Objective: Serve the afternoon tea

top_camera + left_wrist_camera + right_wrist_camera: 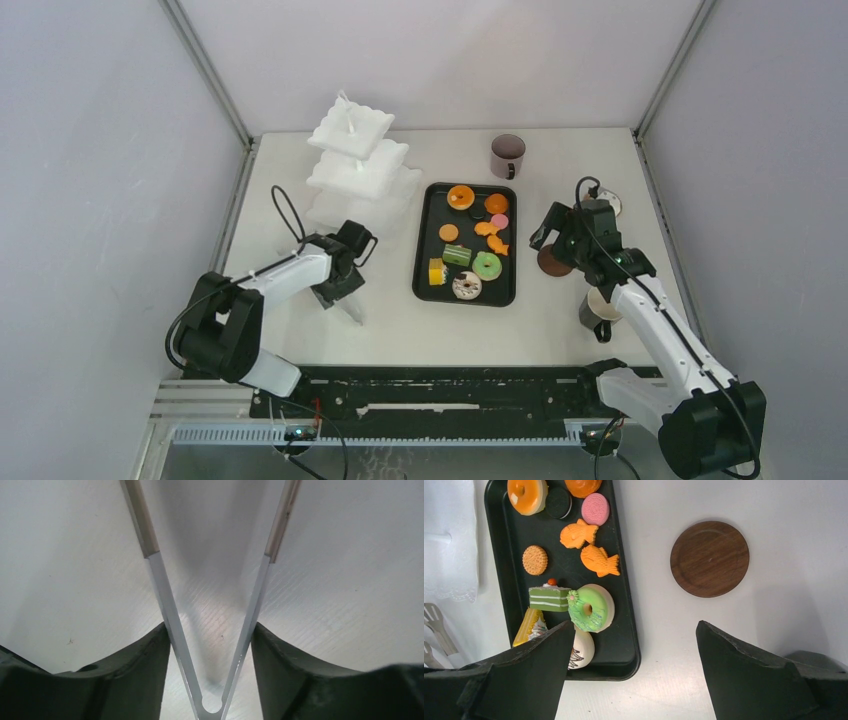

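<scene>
Several toy pastries lie on the black tray (428,205), among them an orange doughnut (526,494), a green doughnut (590,607), a green cake slice (549,598) and two orange fish cookies (599,560). One dark mug (507,155) stands behind the tray. A second mug (596,311) stands partly hidden under my right arm. My left gripper (340,285) (209,630) is partly open around metal tongs (165,590) low over the table, left of the tray. My right gripper (556,240) (634,625) is open and empty, above the table between the tray's near right corner and a brown wooden coaster (709,558).
The white three-tiered stand (355,165) stands at the back left, next to the tray. A second small round coaster (611,203) lies behind my right gripper. White walls close in the table on three sides.
</scene>
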Controlling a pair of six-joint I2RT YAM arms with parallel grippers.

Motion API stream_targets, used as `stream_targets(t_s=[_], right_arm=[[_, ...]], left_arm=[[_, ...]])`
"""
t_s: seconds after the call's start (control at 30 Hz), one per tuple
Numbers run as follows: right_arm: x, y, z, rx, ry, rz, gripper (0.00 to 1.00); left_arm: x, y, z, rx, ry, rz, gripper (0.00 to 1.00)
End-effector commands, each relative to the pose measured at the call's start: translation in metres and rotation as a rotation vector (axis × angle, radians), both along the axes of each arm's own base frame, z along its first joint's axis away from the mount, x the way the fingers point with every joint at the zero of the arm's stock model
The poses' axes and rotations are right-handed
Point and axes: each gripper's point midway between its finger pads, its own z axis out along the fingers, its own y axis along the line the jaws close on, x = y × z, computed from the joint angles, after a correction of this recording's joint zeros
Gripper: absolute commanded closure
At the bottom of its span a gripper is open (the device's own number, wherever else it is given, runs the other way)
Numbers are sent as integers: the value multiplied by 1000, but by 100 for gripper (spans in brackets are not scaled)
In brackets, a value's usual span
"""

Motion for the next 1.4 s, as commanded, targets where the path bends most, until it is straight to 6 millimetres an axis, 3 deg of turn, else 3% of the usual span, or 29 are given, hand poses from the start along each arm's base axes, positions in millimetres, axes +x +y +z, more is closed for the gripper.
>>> stream_targets(t_s=[0.0,0.33,0.67,0.9,1.1,1.37], right_arm=[[6,-4,9,1,-54,-17,1],[4,-8,8,-3,-54,-24,1],[4,-7,8,1,-55,-21,1],[3,-8,7,0,-50,-23,1],[4,-7,7,2,-49,-20,1],[4,-7,7,3,-49,-21,1]], left_arm=[[14,-6,9,-18,-51,5,33],[25,5,19,-39,-81,17,4],[41,17,24,-62,-87,24,2],[46,20,10,-79,-67,24,2],[48,23,-2,-80,-53,19,10],[38,30,1,-61,-58,40,55]])
